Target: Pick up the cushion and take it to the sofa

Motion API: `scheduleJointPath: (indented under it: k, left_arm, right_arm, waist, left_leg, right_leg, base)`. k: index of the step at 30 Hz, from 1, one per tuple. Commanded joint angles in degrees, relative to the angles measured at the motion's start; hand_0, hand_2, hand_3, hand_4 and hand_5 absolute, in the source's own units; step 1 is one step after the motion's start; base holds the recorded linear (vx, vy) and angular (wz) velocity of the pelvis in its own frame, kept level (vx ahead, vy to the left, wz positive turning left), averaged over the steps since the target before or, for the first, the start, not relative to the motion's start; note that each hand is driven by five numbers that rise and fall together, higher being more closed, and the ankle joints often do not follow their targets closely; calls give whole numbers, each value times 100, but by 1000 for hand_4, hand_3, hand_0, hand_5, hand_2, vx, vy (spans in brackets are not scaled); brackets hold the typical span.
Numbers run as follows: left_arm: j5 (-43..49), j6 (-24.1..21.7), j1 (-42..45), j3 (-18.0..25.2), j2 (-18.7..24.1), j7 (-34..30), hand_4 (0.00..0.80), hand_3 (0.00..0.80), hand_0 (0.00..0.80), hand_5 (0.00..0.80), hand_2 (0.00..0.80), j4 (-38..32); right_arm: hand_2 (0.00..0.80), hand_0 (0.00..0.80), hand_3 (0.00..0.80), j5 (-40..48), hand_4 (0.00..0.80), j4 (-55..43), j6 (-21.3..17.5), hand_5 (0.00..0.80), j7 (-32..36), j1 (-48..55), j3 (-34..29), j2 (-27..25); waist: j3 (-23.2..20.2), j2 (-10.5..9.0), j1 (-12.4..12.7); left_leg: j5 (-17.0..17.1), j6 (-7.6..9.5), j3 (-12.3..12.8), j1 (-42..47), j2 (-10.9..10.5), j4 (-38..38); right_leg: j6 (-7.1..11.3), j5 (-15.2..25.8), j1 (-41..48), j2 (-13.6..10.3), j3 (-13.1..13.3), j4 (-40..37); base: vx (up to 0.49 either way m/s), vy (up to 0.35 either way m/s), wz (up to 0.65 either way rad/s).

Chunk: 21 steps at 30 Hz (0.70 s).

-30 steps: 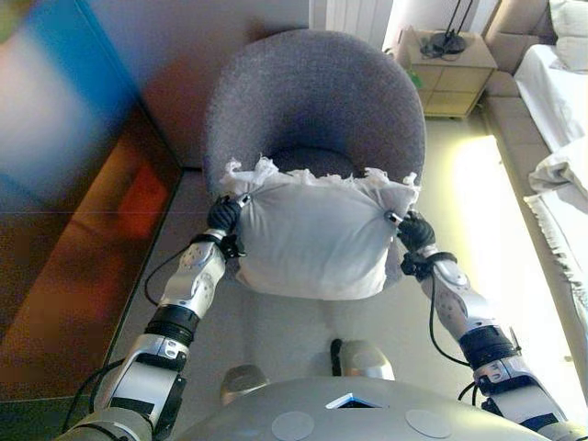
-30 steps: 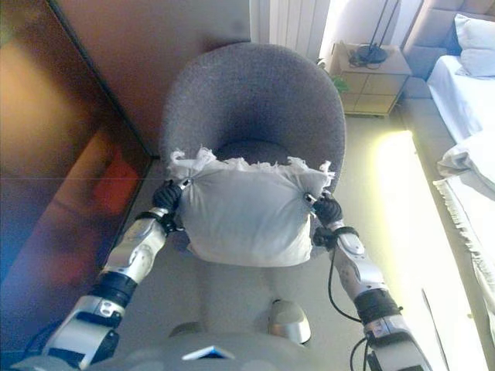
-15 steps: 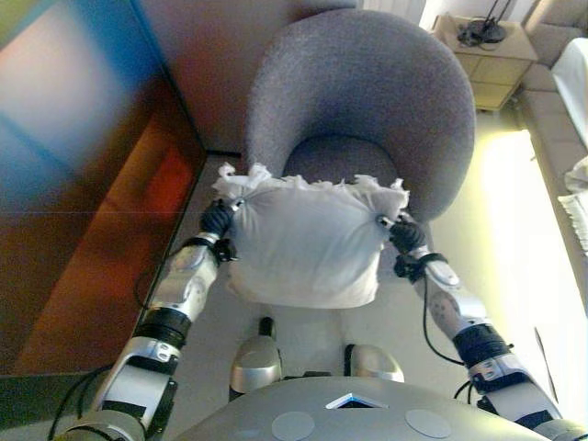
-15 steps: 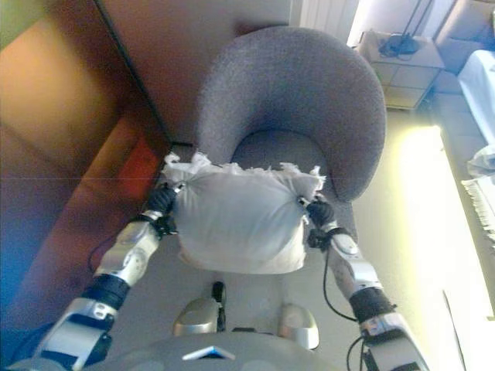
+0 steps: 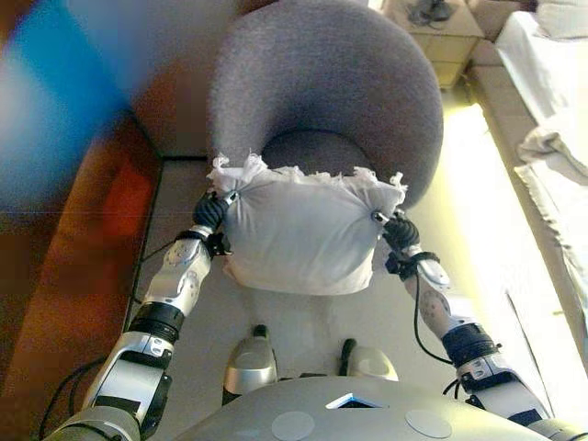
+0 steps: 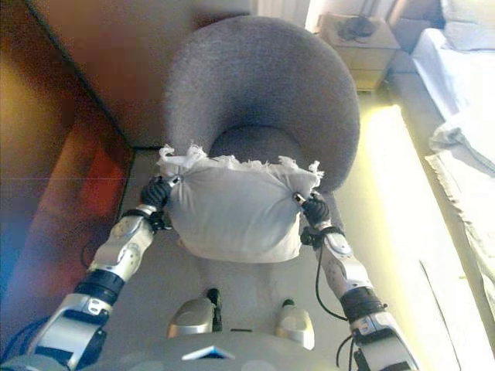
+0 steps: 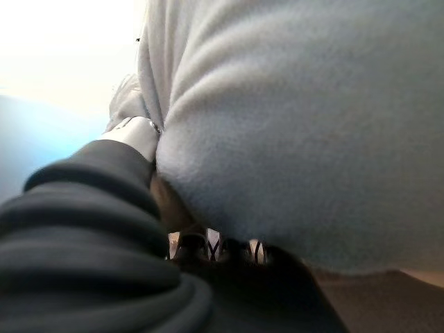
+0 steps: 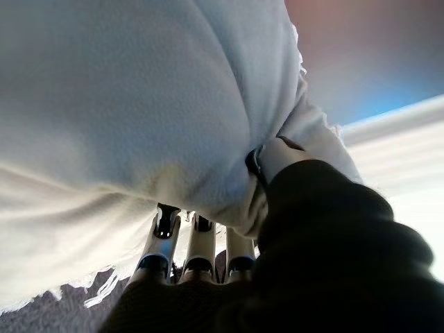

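Both hands, left hand (image 5: 210, 213) and right hand (image 5: 400, 232), grip the white cushion (image 5: 301, 235) clear of the grey armchair (image 5: 322, 87) at twelve o'clock; pickup done, carry to the sofa remains.

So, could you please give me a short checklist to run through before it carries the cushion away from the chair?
1. Left hand grips the cushion at its corner: ok.
2. Right hand grips the opposite corner, fingers curled under the fabric: ok.
3. Cushion lifted clear of the chair seat: ok, it hangs in front of the seat between the hands.
4. Cushion held level: ok, both top corners sit at about the same height.
5. Sofa in sight as the goal: cannot tell; only a bed and a bedside cabinet show to the right.
6. Path underfoot free: ok, the floor in view ahead of the feet is clear.
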Motion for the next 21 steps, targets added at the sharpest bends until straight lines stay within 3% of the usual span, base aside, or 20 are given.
scheduleJointPath:
  k: [1, 3, 6, 10, 12, 14, 17, 20, 21]
  left_arm:
    - [38, -252, -317, -140, -325, -160, 800, 800, 800, 800, 800, -601]
    - [24, -246, -373, -192, -373, -103, 800, 800, 800, 800, 800, -582]
    - [-44, -205, -382, -204, -377, -39, 800, 800, 800, 800, 800, -580]
    - [-79, -259, -304, -138, -388, -4, 800, 800, 800, 800, 800, -504]
    - [-137, -315, -283, -97, -414, 11, 800, 800, 800, 800, 800, -490]
    - [-176, -369, -367, -114, -458, 64, 800, 800, 800, 800, 800, -522]
    - [-279, -309, -350, -148, -444, 137, 800, 800, 800, 800, 800, -746]
    - [-147, -166, -374, -280, -561, -86, 800, 800, 800, 800, 800, -812]
    - [-90, -120, -407, -350, -599, -95, 800, 800, 800, 800, 800, -848]
  right_arm:
    - [800, 800, 800, 42, 800, -451, -598, 800, 416, -117, -65, 215]
    - [800, 800, 800, -25, 800, -393, -622, 800, 469, -122, -110, 204]
    - [800, 800, 800, -44, 800, -462, -522, 800, 525, -264, -143, 92]
    - [800, 800, 800, 20, 800, -622, -203, 800, 759, -433, -248, -123]
    - [800, 800, 800, 2, 800, -668, -69, 800, 940, -466, -314, -214]
    - [800, 800, 800, 72, 800, -642, 29, 800, 1025, -596, -382, -330]
    - [800, 800, 800, 16, 800, -727, 147, 800, 806, -855, -278, -396]
    - [800, 800, 800, 89, 800, -669, -31, 800, 546, -786, -306, -441]
    - [800, 800, 800, 96, 800, -670, -141, 800, 489, -747, -286, -441]
  waist:
    - [-503, 112, -33]
    - [-476, 55, -144]
    - [-444, -15, -316]
    - [-439, -43, -453]
    - [-432, -41, -497]
    - [-388, -119, -426]
    - [-289, -226, -411]
    - [-220, -232, -442]
    - [-214, -193, -448]
  left_leg:
    - [144, -155, -544, -420, -137, -42]
    - [29, -241, -632, -324, -103, -67]
    - [-85, -319, -757, -117, 29, -232]
    - [-93, -414, -855, 92, 323, -368]
    - [-19, -490, -908, 114, 528, -350]
    - [54, -652, -1054, -169, 808, -79]
    - [220, -823, -1062, -206, 1277, 27]
    - [442, -919, -549, -257, 1398, 84]
    - [493, -927, -480, -281, 1379, 48]
  right_leg:
    - [989, 729, 302, -710, 37, -32]
    - [1173, 1235, 67, -931, 345, -513]
    - [1369, 1727, -243, -963, 836, -942]
    - [1394, 1575, -347, -691, 1172, -933]
    - [1388, 1160, -302, -423, 1365, -732]
    - [1371, 810, -246, -304, 1114, -555]
    - [1277, 525, -342, -142, 1006, -234]
    - [1204, 464, -76, -173, 487, -334]
    - [1197, 431, -25, -184, 345, -354]
  base:
    - [163, -146, -29]
    - [181, -187, -14]
    - [221, -226, -7]
    - [237, -208, 57]
    - [223, -192, 23]
    - [178, -308, 35]
    - [159, -240, 52]
    - [164, -136, 86]
    - [85, -55, 114]
